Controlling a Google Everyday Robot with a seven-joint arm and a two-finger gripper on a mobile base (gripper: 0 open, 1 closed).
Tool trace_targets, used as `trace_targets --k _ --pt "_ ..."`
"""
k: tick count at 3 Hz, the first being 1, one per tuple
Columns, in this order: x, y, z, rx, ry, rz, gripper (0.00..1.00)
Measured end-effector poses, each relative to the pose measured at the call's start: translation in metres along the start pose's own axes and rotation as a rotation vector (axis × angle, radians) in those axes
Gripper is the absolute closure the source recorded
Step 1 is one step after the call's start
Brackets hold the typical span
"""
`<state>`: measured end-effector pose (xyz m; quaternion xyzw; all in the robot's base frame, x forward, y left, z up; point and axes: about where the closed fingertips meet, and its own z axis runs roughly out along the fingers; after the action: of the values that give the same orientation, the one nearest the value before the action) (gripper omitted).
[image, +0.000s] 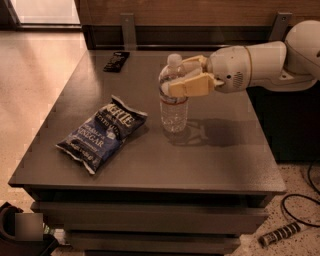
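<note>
Water bottle (173, 112) upright on table (225, 160), cap (174, 59) up, axis vertical, gripper (178, 75) tight around its shoulder.

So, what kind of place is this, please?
Probably an office lounge or break area: a low dark table stands on a polished floor by a wood-panelled wall, with a chip bag and a bottle on it. The gripper is closed around the bottle's upper part.
</note>
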<state>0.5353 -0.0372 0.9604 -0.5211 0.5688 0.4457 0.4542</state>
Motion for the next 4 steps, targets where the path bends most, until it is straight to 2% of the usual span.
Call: trace_targets --k 1,2,3,4 --pt "0.001 -0.083 0.033 -0.032 0.017 0.087 1.0" --pt "-0.017 -0.146 0.05 0.003 -0.006 0.077 1.0" --pt "-0.057 -0.189 0.041 0.105 -0.064 -0.004 1.0" --pt "-0.09 -0.227 0.026 0.244 -0.103 -0.073 1.0"
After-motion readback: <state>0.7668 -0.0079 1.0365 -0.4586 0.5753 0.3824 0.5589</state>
